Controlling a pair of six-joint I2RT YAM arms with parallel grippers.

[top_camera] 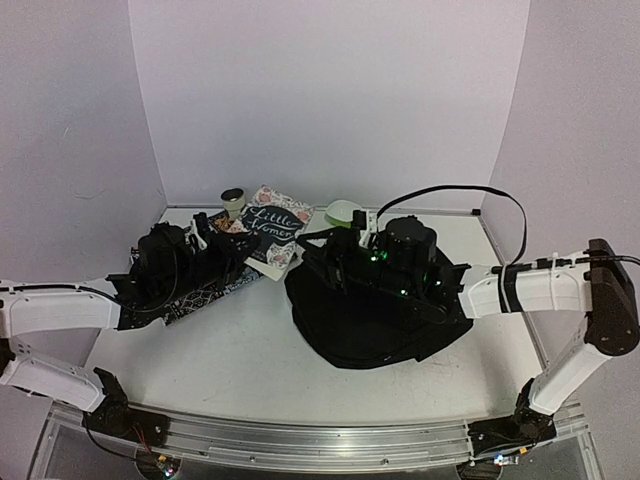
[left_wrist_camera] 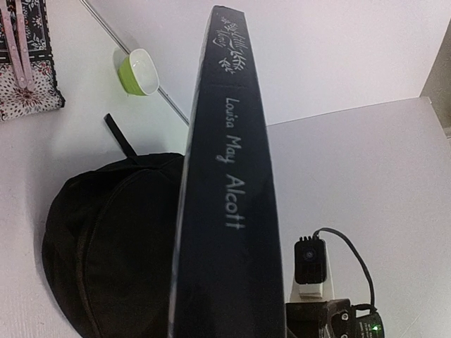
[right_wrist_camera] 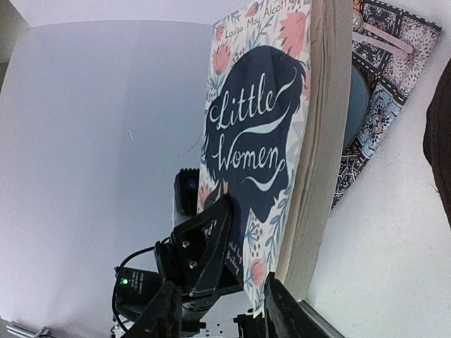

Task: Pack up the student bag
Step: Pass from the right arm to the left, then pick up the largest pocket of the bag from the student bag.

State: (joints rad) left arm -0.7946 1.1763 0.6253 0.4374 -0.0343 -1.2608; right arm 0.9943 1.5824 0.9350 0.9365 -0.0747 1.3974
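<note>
The book (left_wrist_camera: 232,183) is being held closest to the left wrist lens, spine toward it, with the author's name running along the dark back. It is being clamped across its thickness by the left gripper (right_wrist_camera: 218,232), near one short end. One finger is being pressed on the flowered cover, and the other is hidden behind the pages. The volume is being kept on edge in front of the patterned mat (right_wrist_camera: 387,84); whether its lower edge is touching the table (top_camera: 240,380) cannot be told.

The student bag (top_camera: 370,320) is lying slumped on the table, right of centre in the top view, under the right arm's wrist and just beside the book. The right gripper (right_wrist_camera: 224,315) is being held with its jaws well apart and nothing between them, close to the book's lower corner.

The bag is being judged soft and limp, likely to sag and fold wherever it is lifted. Only a zip seam curving over its top is being shown, so whether it is open cannot be told. A hold on the firmer zip edge or the strap is being favoured over the loose fabric panel, which would probably only bunch. The book is being judged stiff, thick and fairly heavy, and, pinched near one end, it may pivot or slide on its smooth cover.
</note>
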